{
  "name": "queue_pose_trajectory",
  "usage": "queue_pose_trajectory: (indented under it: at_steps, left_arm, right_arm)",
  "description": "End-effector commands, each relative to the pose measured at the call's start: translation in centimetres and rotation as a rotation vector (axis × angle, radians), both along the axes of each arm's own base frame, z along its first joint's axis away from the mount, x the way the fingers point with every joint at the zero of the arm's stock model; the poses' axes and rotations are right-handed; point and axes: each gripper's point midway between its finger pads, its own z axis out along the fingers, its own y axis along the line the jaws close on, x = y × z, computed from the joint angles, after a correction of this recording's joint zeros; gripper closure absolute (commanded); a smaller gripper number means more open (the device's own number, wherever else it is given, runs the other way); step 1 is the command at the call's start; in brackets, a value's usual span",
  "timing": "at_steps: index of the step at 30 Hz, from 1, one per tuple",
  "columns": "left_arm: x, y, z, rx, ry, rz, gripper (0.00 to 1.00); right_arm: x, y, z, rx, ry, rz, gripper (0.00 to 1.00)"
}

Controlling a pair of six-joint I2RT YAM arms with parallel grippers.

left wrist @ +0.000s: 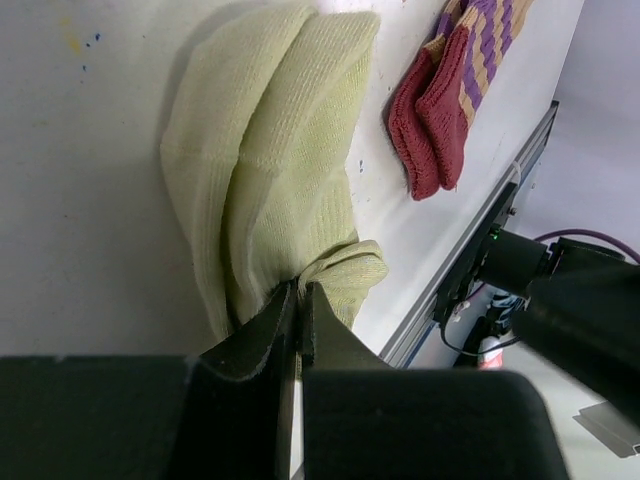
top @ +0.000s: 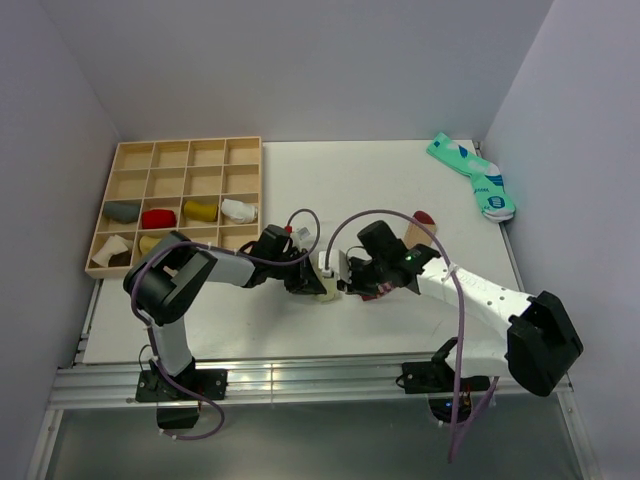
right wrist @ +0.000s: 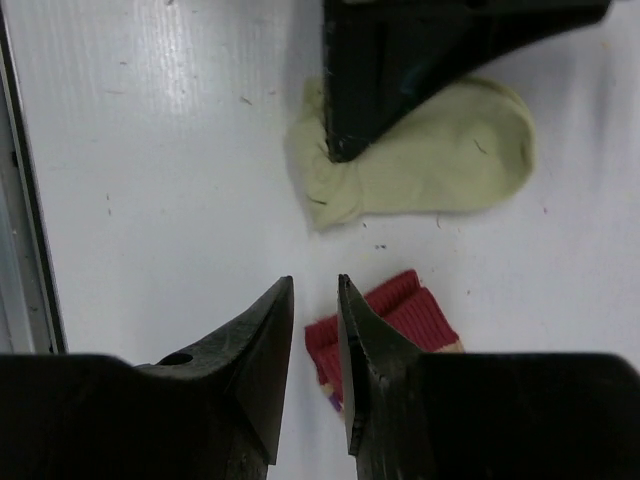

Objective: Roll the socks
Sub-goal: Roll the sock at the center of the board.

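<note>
White table [top: 330,180]: wooden compartment tray [top: 186,142] at left. Middle row holds grey roll [top: 122,211], red roll [top: 158,218], yellow roll [top: 200,210] and white roll [top: 238,209] (one per compartment). Teal patterned socks [top: 473,176] lie at the far right corner.

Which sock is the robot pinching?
The plain pale green fabric sock: the left tool is shut on its end. The maroon-and-tan striped knit sock lies loose beside it.

The left arm [top: 222,268] and right arm [top: 480,295] had white link shells and bulky black joint housings. A purple cable [top: 380,213] looped at frame centre (green light [top: 408,258] beside it). The right gripper [right wrist: 315,285] had matte black wedge fingers [right wrist: 255,370].
</note>
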Motion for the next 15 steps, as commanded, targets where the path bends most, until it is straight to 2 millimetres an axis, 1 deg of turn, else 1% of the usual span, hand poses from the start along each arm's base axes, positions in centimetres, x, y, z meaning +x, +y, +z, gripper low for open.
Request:
queue_pose_trajectory:
  at_steps: [1, 2, 5, 6, 8, 9, 11, 13, 15]
  left_arm:
    - [-2.9, 2.5, -4.2, 0.150, 0.134, -0.009, 1.00]
    - [-3.0, 2.6, -4.2, 0.151, 0.137, -0.011, 1.00]
    - [-3.3, 2.8, -4.2, 0.153, 0.143, -0.014, 1.00]
    - [-3.4, 2.8, -4.2, 0.154, 0.145, -0.016, 1.00]
    - [-3.9, 3.2, -4.2, 0.158, 0.152, -0.019, 1.00]
    - [-4.2, 3.5, -4.4, 0.166, 0.159, -0.021, 1.00]
    - [-4.5, 3.7, -4.2, 0.169, 0.157, -0.018, 1.00]
    - [-5.2, 4.1, -4.3, 0.170, 0.170, -0.022, 1.00]
    - [-5.8, 4.5, -4.2, 0.164, 0.180, -0.023, 1.00]
  right_arm:
    - [0.7, 1.3, 0.5, -0.013, -0.135, 0.054, 0.68]
    - [0.3, 2.0, 0.3, -0.015, -0.148, 0.078, 0.68]
    - [-0.1, 2.5, -0.3, -0.033, -0.175, 0.096, 0.66]
    - [-0.9, 3.0, -0.7, -0.042, -0.174, 0.122, 0.66]
    - [-1.1, 3.5, -0.8, -0.046, -0.196, 0.130, 0.66]
    - [-1.8, 3.9, -1.3, -0.054, -0.196, 0.156, 0.66]
    - [-2.1, 4.3, -1.5, -0.062, -0.204, 0.165, 0.66]
    - [-2.8, 4.8, -2.2, -0.078, -0.201, 0.189, 0.66]
    - [-3.0, 5.0, -2.6, -0.091, -0.207, 0.195, 0.66]
